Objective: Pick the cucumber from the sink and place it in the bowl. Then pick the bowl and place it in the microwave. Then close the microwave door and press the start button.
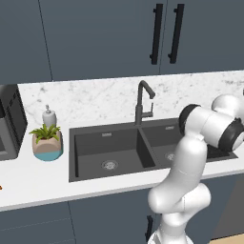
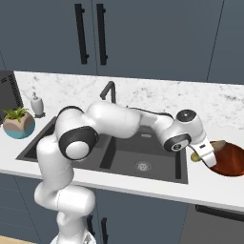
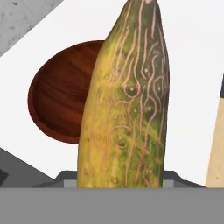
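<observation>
On the white desk (image 2: 143, 190) right of the sink (image 2: 128, 159), the jaws are gripping the cucumber (image 2: 205, 150) at the bowl's (image 2: 228, 162) near rim; dropping, microwaving are remaining.

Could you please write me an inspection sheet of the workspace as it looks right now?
Surface: white countertop with a marbled backsplash.
Job's things: yellow-green cucumber is out of the dark grey double-basin sink, carried at the rim of the reddish-brown wooden bowl, which sits on the counter to the right of the sink.
Clutter: potted plant and white soap dispenser left of the sink; black appliance at the far left.
Grippers: tool closed on the cucumber.
Cables: nothing seen.
Surroundings: dark blue-grey cabinets with black handles, dark gooseneck tap.
</observation>
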Tool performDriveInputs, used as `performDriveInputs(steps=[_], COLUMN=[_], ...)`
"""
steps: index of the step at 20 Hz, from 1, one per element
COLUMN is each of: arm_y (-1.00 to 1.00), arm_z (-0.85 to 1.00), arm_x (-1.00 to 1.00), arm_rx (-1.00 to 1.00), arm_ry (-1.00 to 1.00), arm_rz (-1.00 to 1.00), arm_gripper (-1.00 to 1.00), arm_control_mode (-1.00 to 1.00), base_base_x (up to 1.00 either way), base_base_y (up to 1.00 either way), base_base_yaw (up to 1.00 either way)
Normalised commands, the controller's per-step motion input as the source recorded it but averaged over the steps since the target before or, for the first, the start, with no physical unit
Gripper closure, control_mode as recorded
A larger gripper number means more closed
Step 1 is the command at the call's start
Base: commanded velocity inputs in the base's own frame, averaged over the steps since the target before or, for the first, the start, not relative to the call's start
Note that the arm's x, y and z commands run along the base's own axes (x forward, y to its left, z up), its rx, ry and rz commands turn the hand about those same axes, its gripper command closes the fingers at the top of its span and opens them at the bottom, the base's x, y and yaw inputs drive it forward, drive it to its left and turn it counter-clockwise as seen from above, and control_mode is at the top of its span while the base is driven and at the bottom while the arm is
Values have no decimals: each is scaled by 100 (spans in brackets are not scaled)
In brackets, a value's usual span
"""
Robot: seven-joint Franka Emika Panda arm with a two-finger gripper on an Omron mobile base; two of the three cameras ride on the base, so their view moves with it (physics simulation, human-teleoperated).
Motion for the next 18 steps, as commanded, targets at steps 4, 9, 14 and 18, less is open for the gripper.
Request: performDriveInputs(steps=[4, 9, 14, 18], arm_y=[-18, -43, -45, -23], arm_z=[-17, 0, 0, -5], arm_x=[26, 16, 12, 31], arm_rx=[2, 8, 11, 7], arm_ry=[1, 0, 2, 7], arm_rz=[0, 0, 0, 0], arm_gripper=[100, 100, 100, 100], arm_control_mode=[-100, -100, -100, -100], base_base_x=[0, 0, 0, 0], base_base_y=[0, 0, 0, 0], base_base_yaw=[0, 0, 0, 0])
